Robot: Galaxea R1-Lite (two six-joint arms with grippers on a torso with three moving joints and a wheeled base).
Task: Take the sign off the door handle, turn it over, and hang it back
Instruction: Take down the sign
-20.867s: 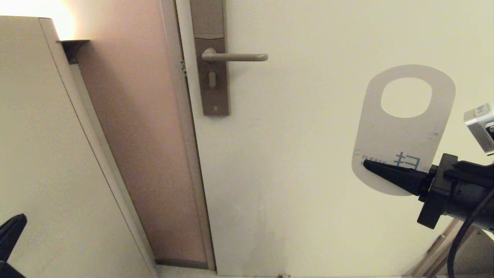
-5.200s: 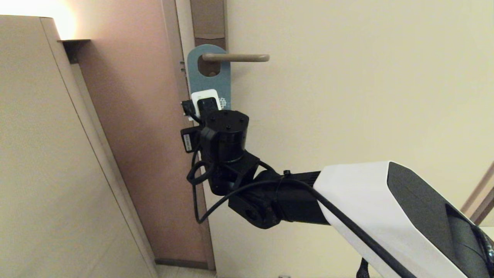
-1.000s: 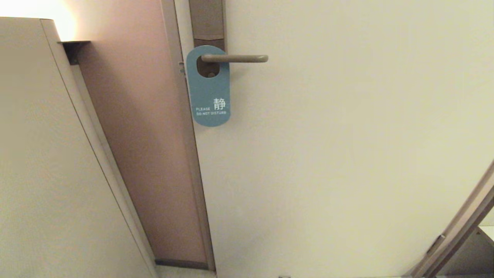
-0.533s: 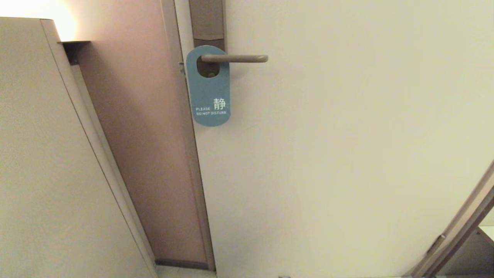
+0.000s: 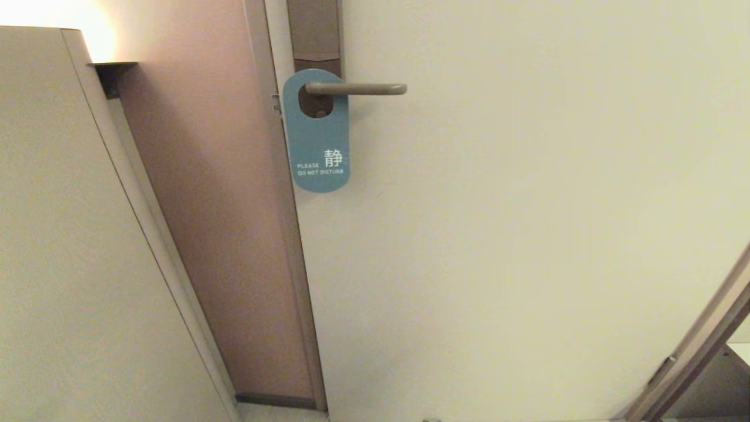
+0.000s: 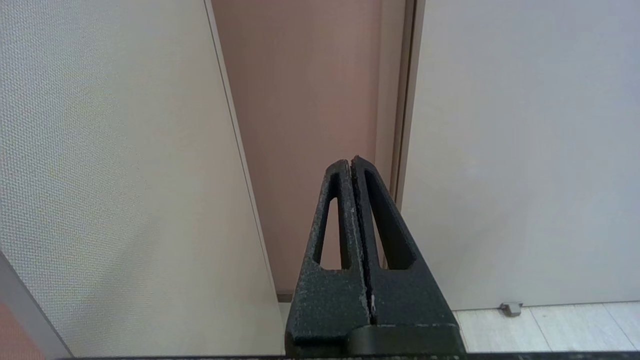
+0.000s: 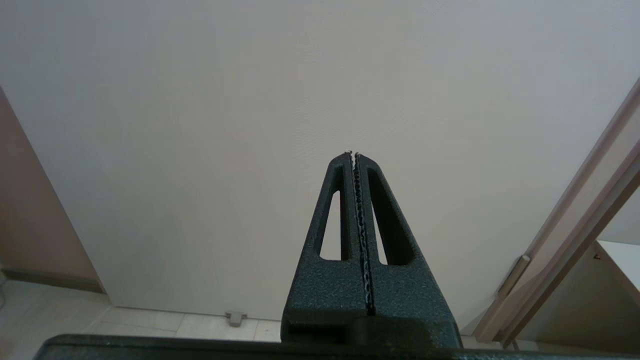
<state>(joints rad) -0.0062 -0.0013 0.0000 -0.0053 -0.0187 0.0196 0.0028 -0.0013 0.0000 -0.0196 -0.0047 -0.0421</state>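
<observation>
The sign (image 5: 318, 146) hangs by its oval hole on the door handle (image 5: 363, 89), blue-grey side out, with white text low on it. It covers most of the backplate (image 5: 312, 29). Neither arm shows in the head view. My left gripper (image 6: 351, 161) is shut and empty, low down, facing the door frame near the floor. My right gripper (image 7: 353, 154) is shut and empty, low down, facing the plain lower part of the door.
The cream door (image 5: 527, 205) fills the middle and right. A pinkish wall strip (image 5: 217, 234) and a beige panel (image 5: 70, 264) stand to its left. A second door frame (image 5: 697, 351) slants at the lower right. A small door stop (image 7: 234, 317) sits at floor level.
In the last second nothing moves. About five seconds ago my right arm was at the sign on the handle; it has since dropped out of the head view.
</observation>
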